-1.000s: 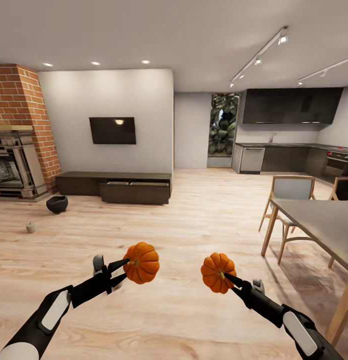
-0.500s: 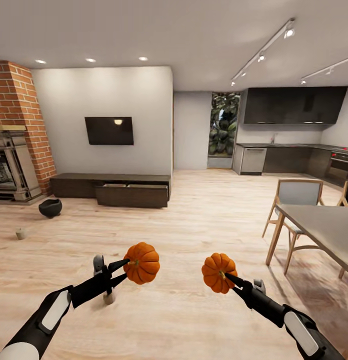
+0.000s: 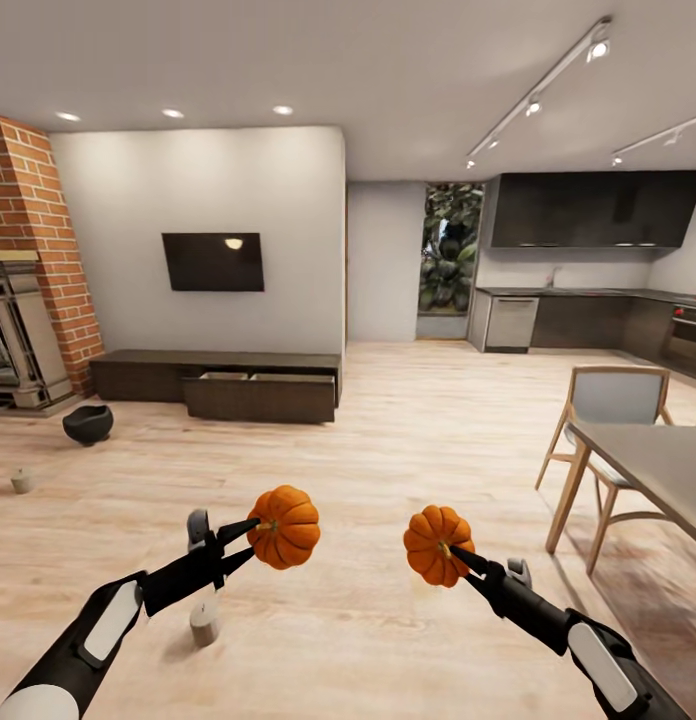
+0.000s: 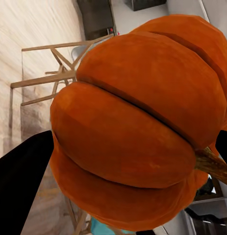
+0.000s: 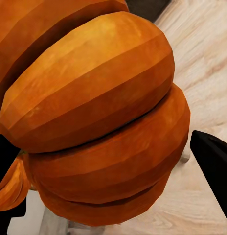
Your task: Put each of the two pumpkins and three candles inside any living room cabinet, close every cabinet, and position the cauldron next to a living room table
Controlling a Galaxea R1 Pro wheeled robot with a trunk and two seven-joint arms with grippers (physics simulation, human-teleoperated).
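The left gripper (image 3: 250, 528) is clamped on one pumpkin (image 3: 285, 526) and holds it in the air over the wooden floor (image 3: 388, 450). The right gripper (image 3: 452, 553) is clamped on the other pumpkin (image 3: 436, 545), at about the same height. The two pumpkins are apart from each other, with open floor between them. In the left wrist view the pumpkin (image 4: 138, 122) sits between the dark fingers (image 4: 20, 181), and its brown stem shows at one side. In the right wrist view the second pumpkin (image 5: 99, 117) is also between the dark fingers (image 5: 214, 166).

Far ahead, against the white wall under the TV (image 3: 213, 262), stands the long dark cabinet (image 3: 218, 380); one wide drawer front stands out of it. The black cauldron (image 3: 88, 424) rests on the floor near the cabinet's left end, beside the brick fireplace (image 3: 33, 260). One candle (image 3: 22, 481) stands on the floor, well apart from the cauldron. A second candle (image 3: 204, 623) stands on the floor just under the left arm. At the right are a dark-topped table (image 3: 653, 465) with slim wooden legs and a chair (image 3: 613, 400). Nothing stands on the floor between the pumpkins and the cabinet.
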